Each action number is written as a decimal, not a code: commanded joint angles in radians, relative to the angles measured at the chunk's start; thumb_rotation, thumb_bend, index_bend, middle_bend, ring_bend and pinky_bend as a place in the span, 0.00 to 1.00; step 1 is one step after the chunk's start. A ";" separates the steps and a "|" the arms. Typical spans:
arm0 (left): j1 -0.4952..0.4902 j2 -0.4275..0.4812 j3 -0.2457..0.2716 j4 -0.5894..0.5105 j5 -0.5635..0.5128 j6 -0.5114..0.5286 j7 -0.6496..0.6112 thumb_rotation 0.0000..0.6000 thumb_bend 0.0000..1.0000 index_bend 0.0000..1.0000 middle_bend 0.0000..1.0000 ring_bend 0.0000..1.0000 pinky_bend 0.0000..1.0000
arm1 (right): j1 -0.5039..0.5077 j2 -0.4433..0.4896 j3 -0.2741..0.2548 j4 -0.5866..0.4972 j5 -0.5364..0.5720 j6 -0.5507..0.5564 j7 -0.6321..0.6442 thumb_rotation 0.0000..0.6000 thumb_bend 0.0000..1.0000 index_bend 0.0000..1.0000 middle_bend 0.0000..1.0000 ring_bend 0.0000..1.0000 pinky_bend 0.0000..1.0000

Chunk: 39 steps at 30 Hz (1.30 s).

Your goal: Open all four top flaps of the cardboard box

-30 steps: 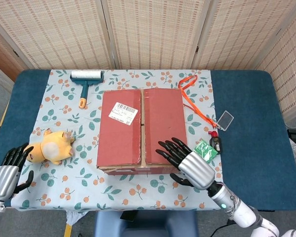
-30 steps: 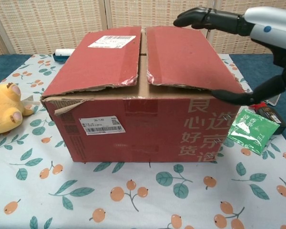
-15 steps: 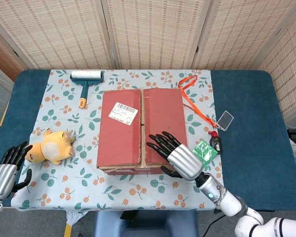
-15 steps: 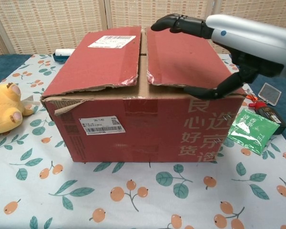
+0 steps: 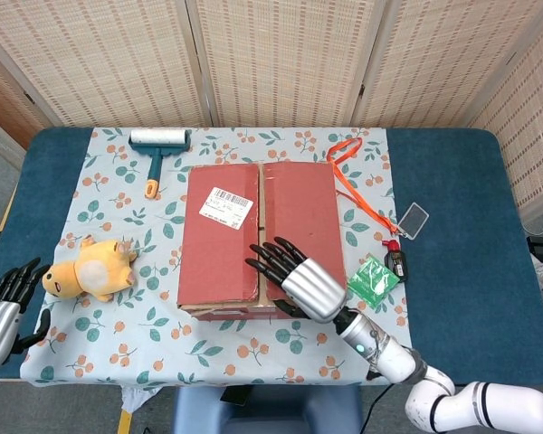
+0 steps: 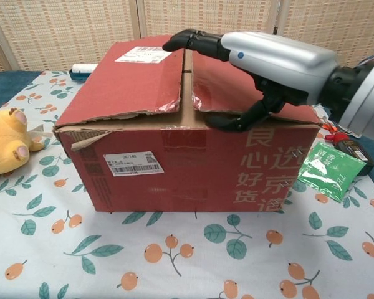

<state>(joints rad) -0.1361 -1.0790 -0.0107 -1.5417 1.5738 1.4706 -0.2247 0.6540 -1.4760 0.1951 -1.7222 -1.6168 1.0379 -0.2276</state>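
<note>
The red cardboard box (image 5: 258,237) sits mid-table, flaps flat. Our right hand (image 5: 294,278) hovers spread wide, holding nothing. The flaps look light and bendy; we should lift at the middle gap.

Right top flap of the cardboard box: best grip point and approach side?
Take the right top flap by its inner long edge at the centre seam, near the front corner, where the torn edge sits slightly lifted. Likely approach from above, fingers hooking under from the seam gap. The right hand already hovers there, open.
</note>
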 commanded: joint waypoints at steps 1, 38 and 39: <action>0.002 -0.001 -0.002 -0.003 -0.008 -0.001 0.017 1.00 0.64 0.00 0.00 0.02 0.01 | 0.024 -0.021 0.017 0.016 0.030 -0.017 -0.017 1.00 0.41 0.00 0.00 0.00 0.00; -0.010 -0.070 0.039 -0.059 0.093 -0.002 0.270 1.00 0.64 0.00 0.00 0.01 0.08 | -0.652 0.326 -0.326 0.107 -0.293 0.966 0.327 1.00 0.41 0.00 0.00 0.00 0.00; -0.012 -0.074 0.044 -0.063 0.101 -0.005 0.275 1.00 0.64 0.00 0.00 0.01 0.08 | -0.667 0.321 -0.331 0.124 -0.298 0.974 0.319 1.00 0.41 0.00 0.00 0.00 0.00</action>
<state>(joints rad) -0.1449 -1.1425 0.0242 -1.6011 1.6621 1.4670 0.0410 0.0452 -1.1531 -0.0980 -1.6582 -1.8780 1.9642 0.0790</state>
